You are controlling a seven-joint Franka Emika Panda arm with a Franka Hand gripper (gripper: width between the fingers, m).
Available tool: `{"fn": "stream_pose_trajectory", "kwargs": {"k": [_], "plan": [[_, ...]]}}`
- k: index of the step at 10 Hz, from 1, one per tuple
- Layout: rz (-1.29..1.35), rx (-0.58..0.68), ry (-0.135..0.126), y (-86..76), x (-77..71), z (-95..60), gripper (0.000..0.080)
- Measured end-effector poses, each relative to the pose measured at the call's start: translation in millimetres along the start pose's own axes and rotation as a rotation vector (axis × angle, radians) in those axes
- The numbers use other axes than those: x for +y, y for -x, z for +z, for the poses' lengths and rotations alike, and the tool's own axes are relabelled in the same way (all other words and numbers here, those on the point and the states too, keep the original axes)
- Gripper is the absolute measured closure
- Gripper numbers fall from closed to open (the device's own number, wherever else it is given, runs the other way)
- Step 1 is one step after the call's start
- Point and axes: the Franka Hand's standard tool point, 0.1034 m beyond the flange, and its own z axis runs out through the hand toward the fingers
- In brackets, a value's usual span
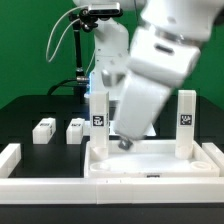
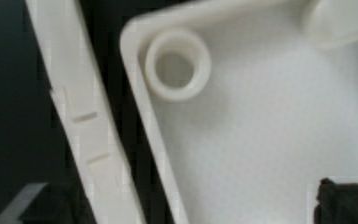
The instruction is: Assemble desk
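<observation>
The white desk tabletop point(image 1: 160, 160) lies flat at the front of the black table. Two white tagged legs stand upright on it, one point(image 1: 98, 108) at the exterior view's left and one point(image 1: 186, 121) at its right. Two more legs point(image 1: 43, 130) point(image 1: 75, 129) lie loose on the table further left. My gripper point(image 1: 122, 143) hangs just above the tabletop beside the left upright leg. In the wrist view the gripper point(image 2: 190, 205) is open over the bare tabletop point(image 2: 247, 140) with nothing between its dark fingertips point(image 2: 350, 200). A round empty socket point(image 2: 176, 65) shows in the tabletop corner.
Low white rails point(image 1: 10, 156) point(image 1: 45, 186) border the table at the exterior view's left and front. One rail point(image 2: 78, 120) runs close along the tabletop's edge with a narrow dark gap between. A camera stand point(image 1: 80, 50) rises at the back.
</observation>
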Motion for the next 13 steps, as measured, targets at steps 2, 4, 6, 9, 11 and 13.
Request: {"fn": "stream_pose_trajectory", "kwargs": {"k": [2,4,6,9,11,13], "plan": [[0.068,-0.014,-0.018,14.6,-1.8,-13.0,0.0151],[0.188,-0.014,-0.019,12.6,-2.2,-10.1,0.0151],[0.320,-0.015,-0.019,12.2,-2.3,-9.5,0.0151],[0.502,0.006,-0.074,67.2,-3.7,-5.5,0.0151],[0.647,-0.003,-0.147,124.5,-13.0,14.1,0.0151],[0.855,-0.018,-0.170,133.0,-14.0,16.1,0.0151]]}}
